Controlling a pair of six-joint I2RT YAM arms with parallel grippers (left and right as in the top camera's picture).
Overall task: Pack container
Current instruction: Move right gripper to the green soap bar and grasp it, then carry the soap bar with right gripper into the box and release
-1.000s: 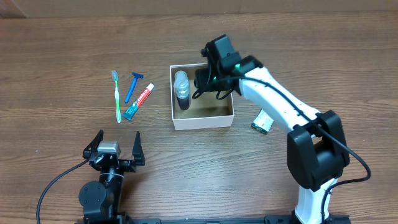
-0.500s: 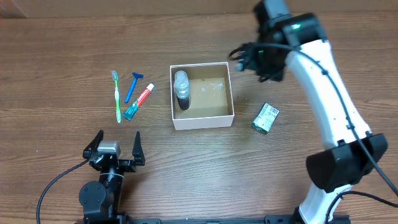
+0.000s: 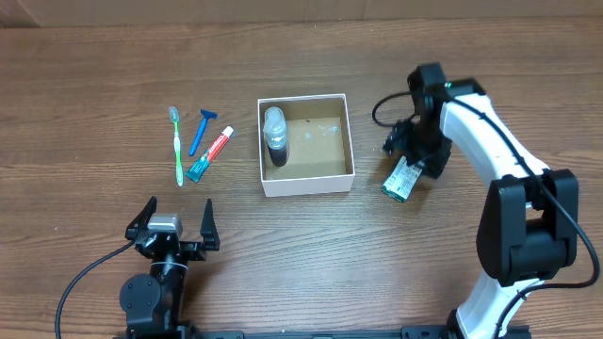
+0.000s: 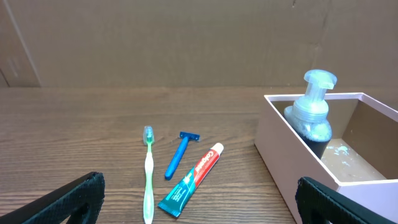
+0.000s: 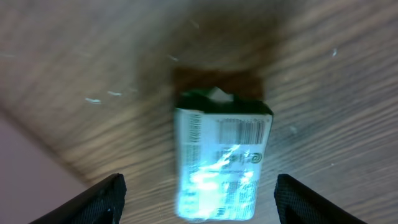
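Overhead, the container (image 3: 306, 183) sits near the middle of the wood-grain table (image 3: 94, 75). It is a square, shallow, lidless cardboard box, white outside and plain brown inside, with a pale scuff on its floor. It holds 1 thing, a bottle (image 3: 275, 135) with a dark body and a clear ribbed pump cap, set against the wall nearest the toothbrush; it stands upright. Well apart from the container on that side lie 3 slim toiletries: a green translucent toothbrush (image 3: 178, 146), a blue plastic razor (image 3: 200, 132) and a small toothpaste tube (image 3: 209, 154) in white, red and teal. On the container's opposite side, near but not touching it, lies a small glossy green-and-white packet (image 3: 401, 179) with a barcode, tilted on the wood. The right gripper (image 3: 407, 158) hangs over it, its 2 fingers spread wide to either side of the packet in the blurred wrist view, gripping nothing. The left gripper (image 3: 179, 209) sits in front of the container toward the table's near edge, its black fingers also spread wide with nothing between them.
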